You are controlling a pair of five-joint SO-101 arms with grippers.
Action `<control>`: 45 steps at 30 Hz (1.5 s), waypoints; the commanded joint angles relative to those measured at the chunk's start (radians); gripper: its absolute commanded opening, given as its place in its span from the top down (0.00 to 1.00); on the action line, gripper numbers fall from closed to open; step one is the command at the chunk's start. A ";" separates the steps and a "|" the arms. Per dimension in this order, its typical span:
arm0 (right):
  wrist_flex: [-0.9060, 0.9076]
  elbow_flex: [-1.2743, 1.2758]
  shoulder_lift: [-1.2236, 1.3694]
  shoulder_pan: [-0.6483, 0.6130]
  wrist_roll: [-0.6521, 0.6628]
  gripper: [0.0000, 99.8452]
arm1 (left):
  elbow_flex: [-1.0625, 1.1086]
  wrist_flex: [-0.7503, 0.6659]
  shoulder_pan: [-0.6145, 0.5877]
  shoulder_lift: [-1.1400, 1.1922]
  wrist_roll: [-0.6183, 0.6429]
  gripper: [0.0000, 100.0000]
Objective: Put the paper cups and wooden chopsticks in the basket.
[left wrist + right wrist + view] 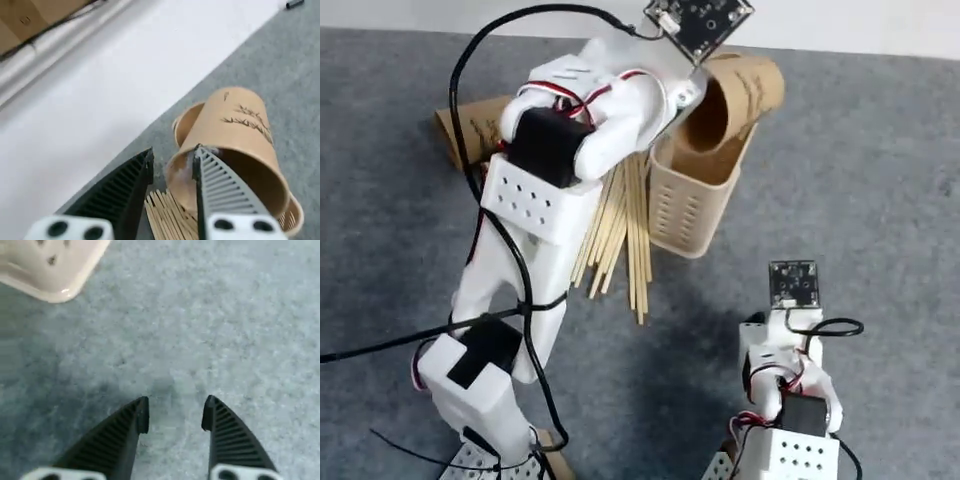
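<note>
A brown paper cup (740,95) lies tilted in the top of the beige slotted basket (685,215), its mouth facing left. A second paper cup (470,125) lies on its side on the carpet, left of the left arm. Wooden chopsticks (620,235) are fanned out on the carpet against the basket's left side. My left gripper (172,152) is open over the basket, its grey finger (210,180) at the rim of the cup (240,145), with chopsticks (165,217) below. My right gripper (175,412) is open above bare carpet.
Grey carpet (880,200) covers the table, with a white strip along the far edge. A corner of the basket (50,265) shows ahead of the right gripper. The right arm (790,400) is folded back near the front edge. A black cable (470,90) loops beside the left arm.
</note>
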 commanded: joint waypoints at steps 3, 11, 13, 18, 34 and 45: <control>0.008 0.005 -0.010 -0.016 -0.008 0.82 | 0.044 -0.137 -0.007 -0.004 0.012 0.84; 0.008 0.005 -0.010 -0.016 -0.008 0.82 | 0.041 -0.230 -0.018 0.044 0.014 0.84; 0.008 0.007 -0.010 -0.016 -0.008 0.82 | 0.041 -0.230 -0.022 0.064 0.014 0.84; 0.008 0.008 -0.010 -0.016 -0.008 0.82 | 0.039 -0.207 -0.044 0.035 0.015 0.85; 0.008 0.007 -0.010 -0.015 -0.008 0.82 | 0.143 0.431 -0.042 -0.237 0.009 0.81; 0.008 0.007 -0.010 -0.015 -0.008 0.82 | 0.481 0.180 -0.021 -0.228 0.009 0.81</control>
